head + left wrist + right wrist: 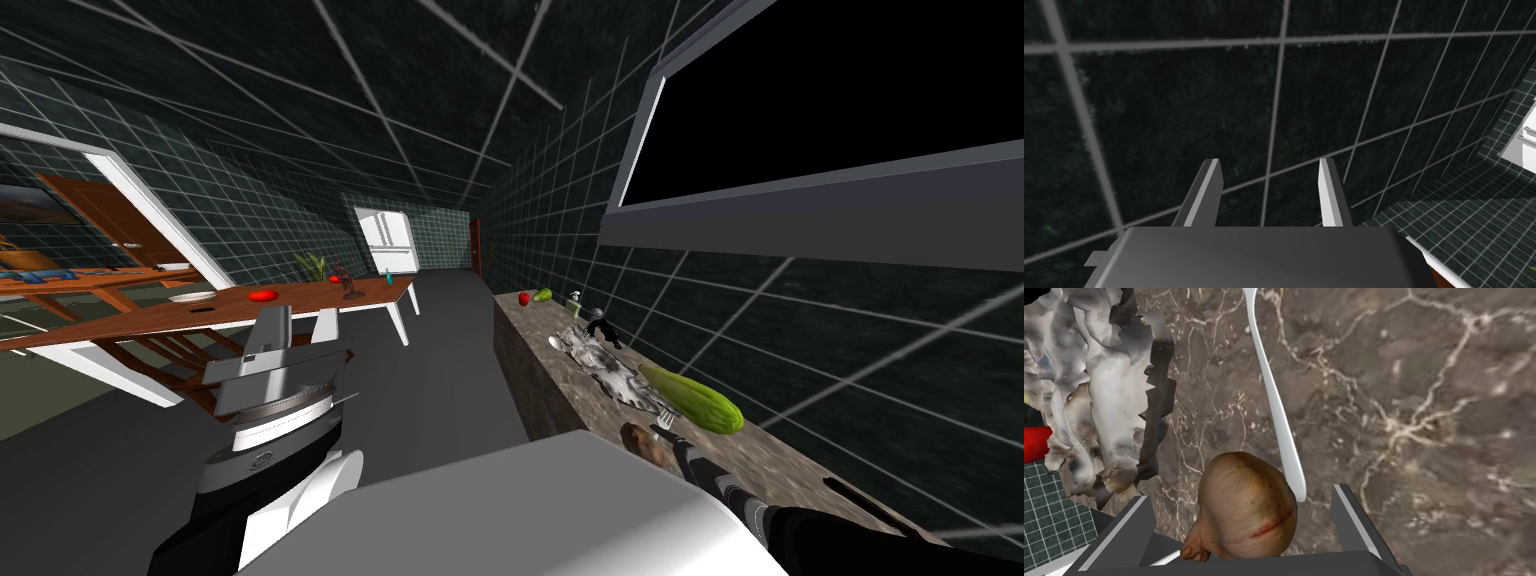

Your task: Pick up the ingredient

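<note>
A brown, onion-like bulb (pixel 1244 508), the ingredient, lies on a brown marbled worktop (pixel 1424 413) between the spread fingers of the right pincer (pixel 1240 493). The fingers are wide open, one on each side, gripping nothing. A white fork (pixel 1274 398) runs past the bulb, and its near end may be touching it; the angle makes this hard to tell. Closing now could trap that fork end, and the thin blades could squeeze the round bulb out sideways. A crumpled grey-white sheet (pixel 1099 403) lies just beside. The head view adds a long green cucumber (pixel 695 398) further along the worktop; the wrist view gives the fork's closeness. The left pincer (pixel 1268 165) is open and empty, held away from the worktop.
</note>
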